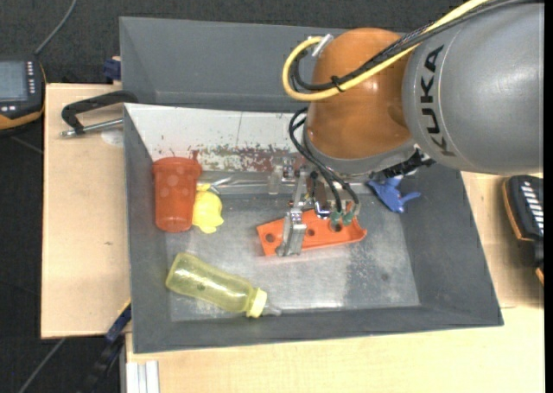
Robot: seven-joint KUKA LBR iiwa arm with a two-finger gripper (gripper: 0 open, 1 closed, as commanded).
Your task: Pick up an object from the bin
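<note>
Grasp step: tool (292, 234) low on flat orange piece (335, 235) right of red cup (173, 193), opening impossible to tell; next, closing and lifting.

One camera looks down on my bin (216, 63) from above, slightly aside, fairly near, my arm (488, 80) at frame right.
</note>
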